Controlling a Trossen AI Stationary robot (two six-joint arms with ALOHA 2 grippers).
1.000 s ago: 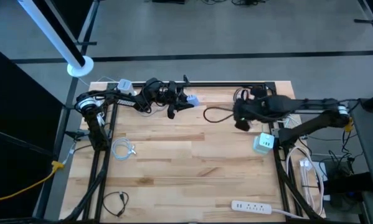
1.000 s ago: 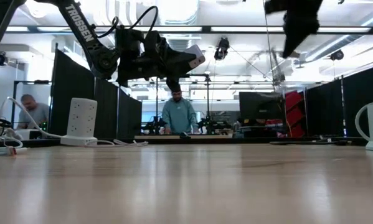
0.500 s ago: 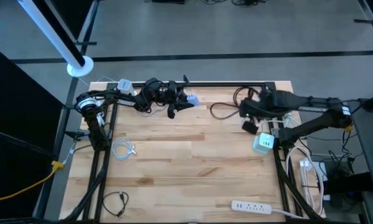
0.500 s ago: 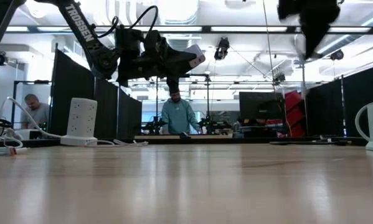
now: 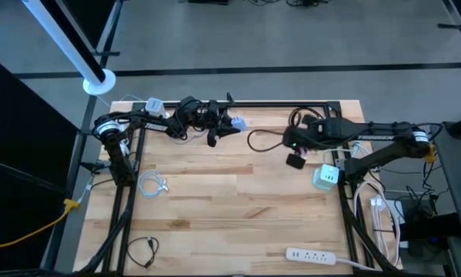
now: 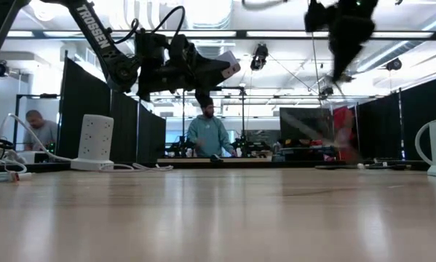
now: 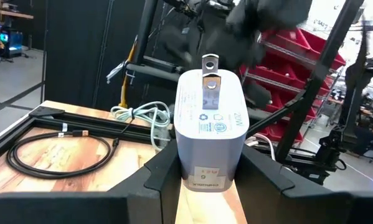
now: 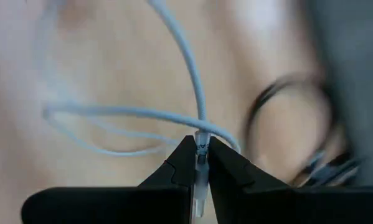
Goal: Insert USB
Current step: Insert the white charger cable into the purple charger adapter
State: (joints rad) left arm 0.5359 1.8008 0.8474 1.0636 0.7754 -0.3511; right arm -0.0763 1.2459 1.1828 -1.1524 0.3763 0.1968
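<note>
My left gripper (image 5: 228,125) is held above the table's far side, pointing level toward the right, and is shut on a white charger block (image 7: 208,118) with its two metal prongs (image 7: 210,73) facing back toward the wrist. My right gripper (image 5: 295,159) hangs above the table's right half, tipped downward, and is shut on the plug end of a pale USB cable (image 8: 192,81). In the low view the charger (image 6: 229,67) is high near the middle and my right gripper (image 6: 341,40) is near the top right. My left gripper pinches the charger's two flat sides near its rear end (image 7: 205,177) between its two fingers. The fingers come level from the table's left. The charger is lifted clear of the table, prongs pointing back toward the wrist. My right gripper pinches the pale cable's plug (image 8: 201,152) between its two fingertips, the plug lying along the fingers. The fingers slant down from above. The cable leaves past the fingertips and curves away in a slack loop (image 8: 111,115), clear of the table at the grip.
A black cable loop (image 5: 265,140) lies between the grippers. A green-and-white cube socket (image 5: 326,176) stands at the right, a white power strip (image 5: 313,254) lies at the near edge, a coiled white cable (image 5: 151,183) at the left, a black cable (image 5: 141,250) near left.
My right gripper has swung a little toward the table's right edge and then back toward the left, sinking slightly and tipping further down, the pale cable swinging with it. My left gripper has kept the charger still.
</note>
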